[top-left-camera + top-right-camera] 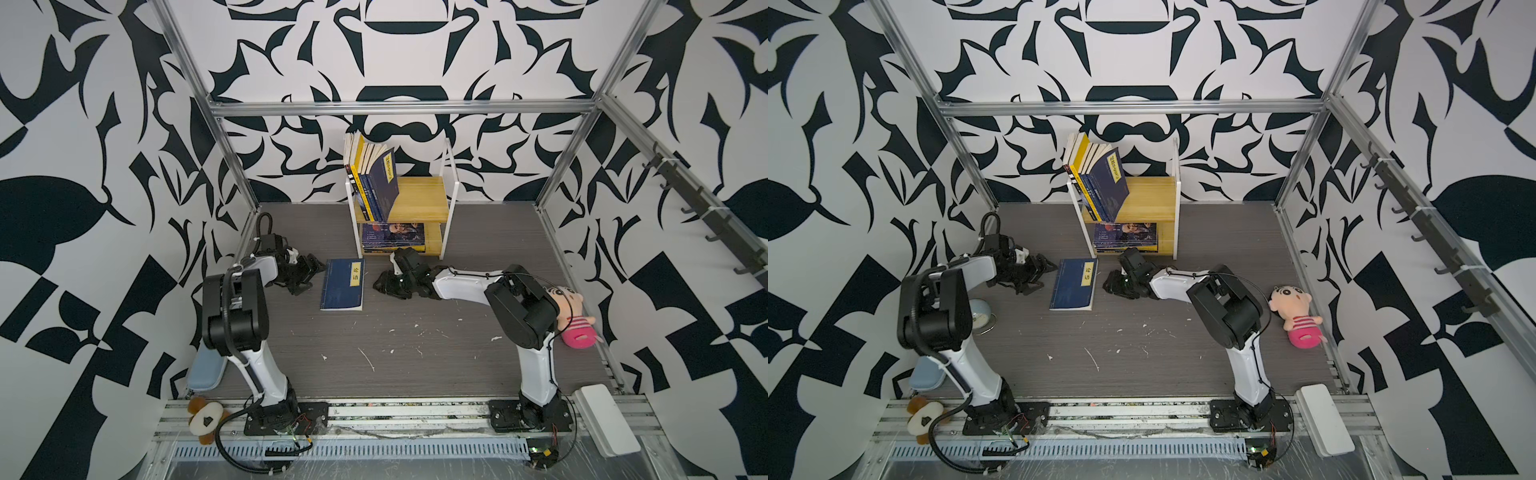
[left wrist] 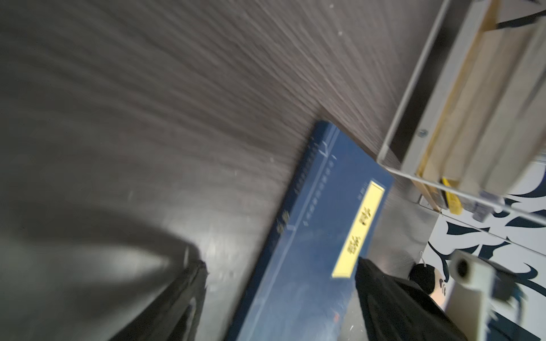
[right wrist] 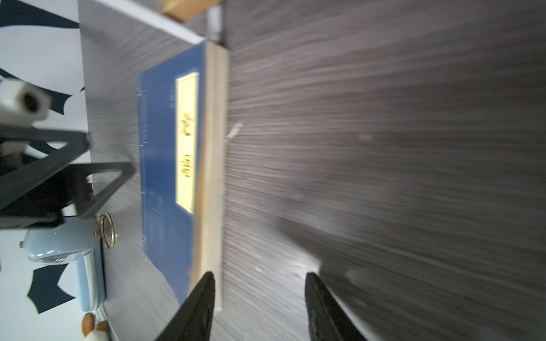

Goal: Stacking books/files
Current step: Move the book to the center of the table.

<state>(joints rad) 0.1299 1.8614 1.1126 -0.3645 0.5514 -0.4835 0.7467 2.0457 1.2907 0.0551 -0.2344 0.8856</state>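
Right wrist view: navy book point(image 3: 165, 165), yellow label point(image 3: 186, 141), flat on desk point(image 3: 384, 147) (a single book); right gripper point(image 3: 259, 274) and left gripper point(image 3: 109, 153) flank it, fingers parted, empty.

The grey table point(image 1: 415, 353) in front is free. A flat navy blue book point(image 1: 343, 284) and a white-framed wooden shelf point(image 1: 419, 203) block the back.

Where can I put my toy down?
The wide bare table between the blue book and the front rail. Also the bare half of the top shelf, beside the leaning books. Crowded: beside the blue book, where the left gripper and right gripper sit.
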